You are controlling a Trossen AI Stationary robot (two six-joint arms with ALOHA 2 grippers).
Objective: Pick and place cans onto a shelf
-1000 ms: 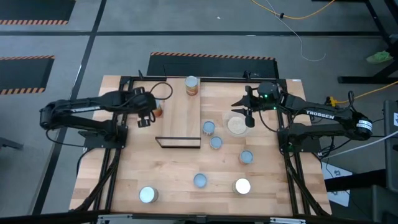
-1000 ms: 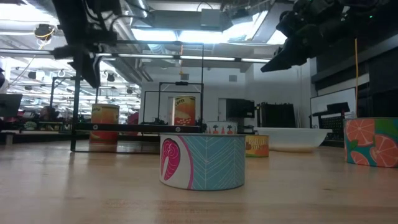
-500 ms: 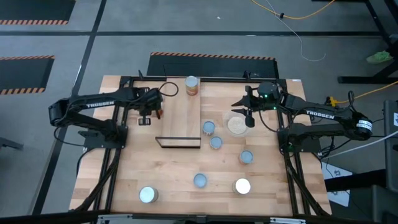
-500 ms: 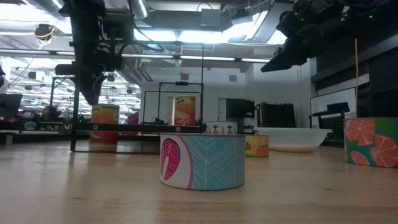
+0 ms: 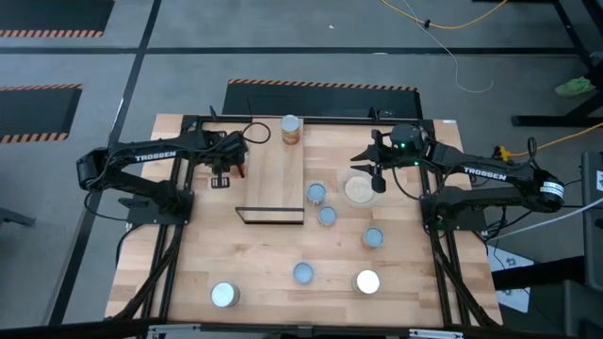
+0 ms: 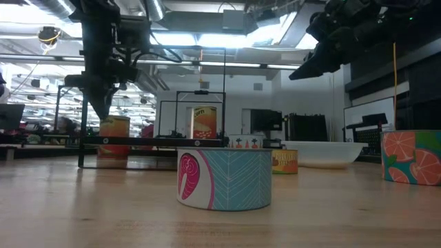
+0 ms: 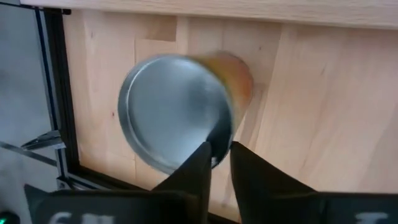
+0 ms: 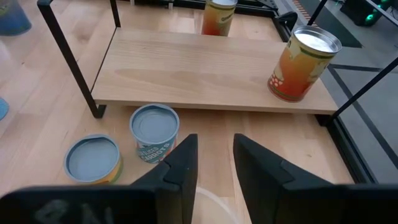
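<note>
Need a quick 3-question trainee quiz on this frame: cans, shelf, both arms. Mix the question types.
1. How many cans stand on the shelf?
2. True or false: the right gripper, above the bowl, holds a can.
3. The left gripper hangs over: A) a can on the shelf; B) a can on the tabletop; C) the bowl.

Key
1. One, at the far end.
2. False: its jaws are open and empty.
3. B.
</note>
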